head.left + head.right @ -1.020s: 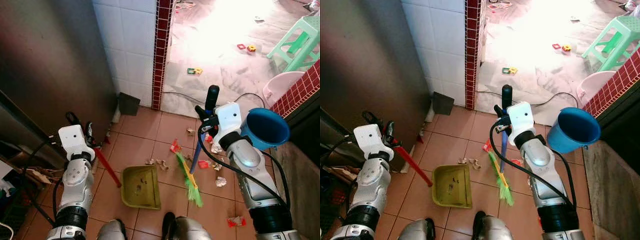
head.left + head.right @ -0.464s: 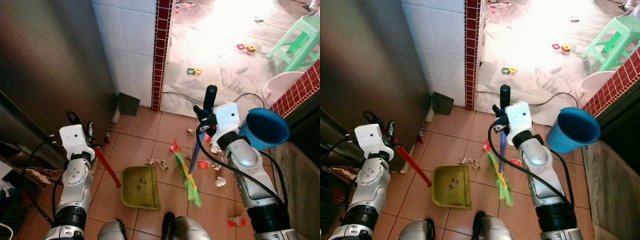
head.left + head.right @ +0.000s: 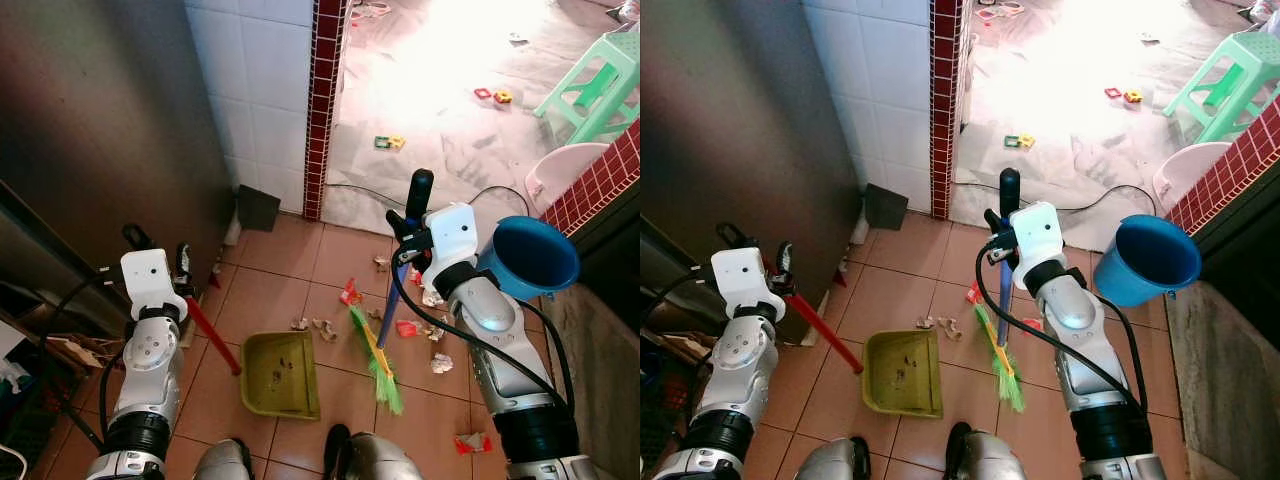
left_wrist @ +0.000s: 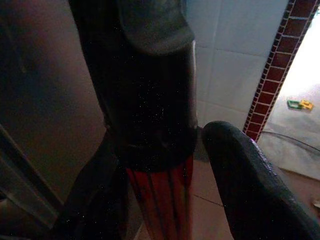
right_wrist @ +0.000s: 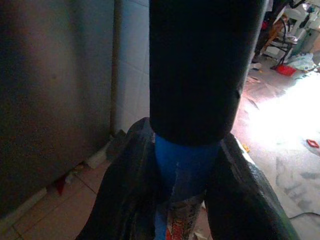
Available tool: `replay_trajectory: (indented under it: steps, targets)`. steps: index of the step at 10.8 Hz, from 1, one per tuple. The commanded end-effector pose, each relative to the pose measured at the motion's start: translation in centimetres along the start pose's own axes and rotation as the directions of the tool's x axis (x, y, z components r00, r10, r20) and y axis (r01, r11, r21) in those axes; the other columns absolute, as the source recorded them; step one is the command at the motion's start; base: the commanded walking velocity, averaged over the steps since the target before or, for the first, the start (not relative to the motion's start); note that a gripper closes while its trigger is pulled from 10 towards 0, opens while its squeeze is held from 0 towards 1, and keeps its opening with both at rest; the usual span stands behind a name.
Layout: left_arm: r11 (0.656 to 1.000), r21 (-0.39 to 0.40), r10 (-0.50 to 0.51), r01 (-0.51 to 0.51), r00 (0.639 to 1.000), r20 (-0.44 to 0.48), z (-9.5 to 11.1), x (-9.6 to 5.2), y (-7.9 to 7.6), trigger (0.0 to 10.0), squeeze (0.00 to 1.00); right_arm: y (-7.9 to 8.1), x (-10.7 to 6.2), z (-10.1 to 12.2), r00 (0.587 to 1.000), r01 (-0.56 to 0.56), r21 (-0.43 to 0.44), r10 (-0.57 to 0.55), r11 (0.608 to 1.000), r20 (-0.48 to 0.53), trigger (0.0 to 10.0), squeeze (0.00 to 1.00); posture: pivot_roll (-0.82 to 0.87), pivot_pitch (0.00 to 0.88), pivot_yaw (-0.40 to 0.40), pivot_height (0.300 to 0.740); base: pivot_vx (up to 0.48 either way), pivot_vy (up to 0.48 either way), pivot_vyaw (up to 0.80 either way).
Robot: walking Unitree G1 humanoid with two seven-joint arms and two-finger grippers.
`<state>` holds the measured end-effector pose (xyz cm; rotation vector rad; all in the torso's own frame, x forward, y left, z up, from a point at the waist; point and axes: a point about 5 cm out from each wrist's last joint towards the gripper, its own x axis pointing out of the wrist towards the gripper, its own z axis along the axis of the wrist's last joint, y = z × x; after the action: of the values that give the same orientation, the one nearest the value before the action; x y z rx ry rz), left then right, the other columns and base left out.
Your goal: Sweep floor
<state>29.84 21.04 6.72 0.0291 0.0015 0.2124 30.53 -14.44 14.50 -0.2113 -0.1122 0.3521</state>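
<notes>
A lived-in home: a tiled back passage opening onto a bright room.

Underfoot is a terracotta tile floor point(image 3: 280, 280), bounded by a white tiled wall point(image 3: 262, 90) edged with a column of dark red tiles point(image 3: 325, 100). A large grey metal cabinet point(image 3: 100, 130) stands on the left. Past the opening the pale floor point(image 3: 440, 90) is strewn with small toys point(image 3: 390, 142), a green plastic stool point(image 3: 598, 85) and a pink basin point(image 3: 562, 172). A blue bucket point(image 3: 535, 255) sits by a red-tiled ledge point(image 3: 598, 180), and paper scraps point(image 3: 440, 362) litter the tiles around a green dustpan point(image 3: 282, 372).
</notes>
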Motion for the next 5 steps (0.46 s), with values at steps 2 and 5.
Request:
replay_trajectory:
  steps: [2,5]
  targets:
    - [1.000,0.018,-0.001,0.001,1.000,0.009,0.35,0.21,0.13,10.0,0.00,-0.32,0.04,0.33,1.000,0.013,-0.033,-0.013,0.999,0.014,10.0,0.00,-0.10,0.159,-0.065,0.740,0.000,0.000,0.00]
    - [1.000,0.014,0.005,-0.005,0.999,0.032,0.99,0.50,0.11,10.0,0.00,-0.26,0.14,0.29,1.000,0.012,-0.030,-0.012,0.999,0.015,10.0,0.00,-0.10,0.158,-0.064,0.740,0.000,0.000,0.00]
